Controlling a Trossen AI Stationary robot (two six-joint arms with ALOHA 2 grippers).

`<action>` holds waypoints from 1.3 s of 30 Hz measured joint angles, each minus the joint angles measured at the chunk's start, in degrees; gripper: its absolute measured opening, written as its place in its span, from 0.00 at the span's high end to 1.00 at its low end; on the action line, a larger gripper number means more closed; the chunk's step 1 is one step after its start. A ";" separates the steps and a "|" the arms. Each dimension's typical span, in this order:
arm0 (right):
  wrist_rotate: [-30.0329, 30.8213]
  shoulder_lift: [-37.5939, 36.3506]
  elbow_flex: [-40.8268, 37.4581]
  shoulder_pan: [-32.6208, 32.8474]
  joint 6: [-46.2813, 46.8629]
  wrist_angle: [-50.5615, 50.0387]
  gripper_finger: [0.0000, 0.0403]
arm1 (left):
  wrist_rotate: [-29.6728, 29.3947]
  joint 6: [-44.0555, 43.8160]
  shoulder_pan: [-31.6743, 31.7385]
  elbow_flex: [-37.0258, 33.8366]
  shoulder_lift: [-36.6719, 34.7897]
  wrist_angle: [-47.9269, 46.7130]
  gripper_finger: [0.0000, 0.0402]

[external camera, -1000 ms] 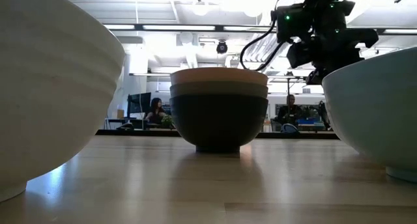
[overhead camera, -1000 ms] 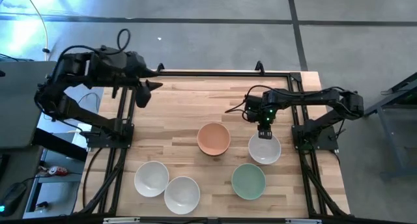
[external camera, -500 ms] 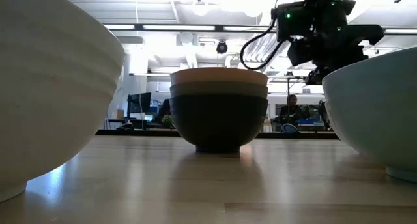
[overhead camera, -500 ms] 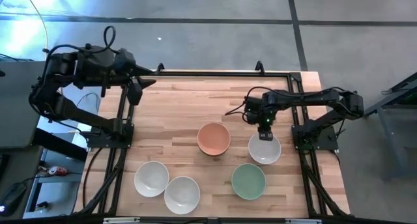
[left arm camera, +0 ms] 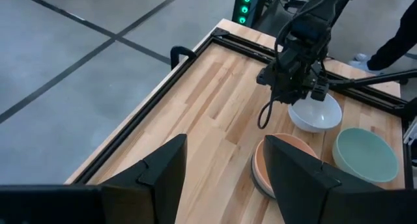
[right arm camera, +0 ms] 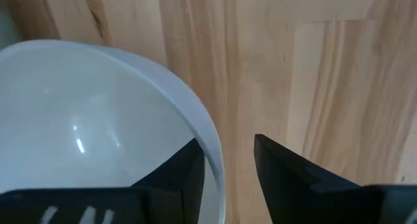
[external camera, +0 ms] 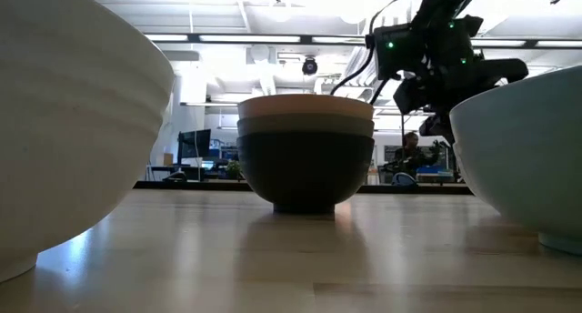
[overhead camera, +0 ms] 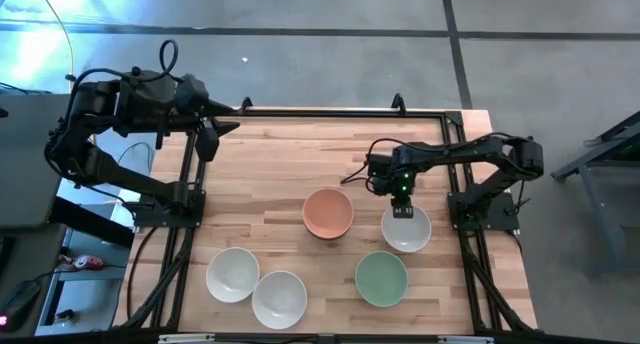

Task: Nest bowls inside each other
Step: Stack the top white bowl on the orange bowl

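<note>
Straddling the white bowl's rim

My right gripper (right arm camera: 225, 168) is open, one finger inside and one outside the white bowl (overhead camera: 406, 229); the peach-orange stack (overhead camera: 328, 213) lies just beside it, toward the idle left arm.

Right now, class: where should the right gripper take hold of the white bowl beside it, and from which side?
Grip the white bowl by its thin rim, coming straight down. It sits upright, mouth open, and the right gripper already straddles the rim with one finger inside.
</note>
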 joint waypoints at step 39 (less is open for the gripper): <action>0.51 -15.04 0.02 -7.85 27.07 -0.90 1.00 | -2.58 3.57 0.01 0.00 0.00 0.01 0.52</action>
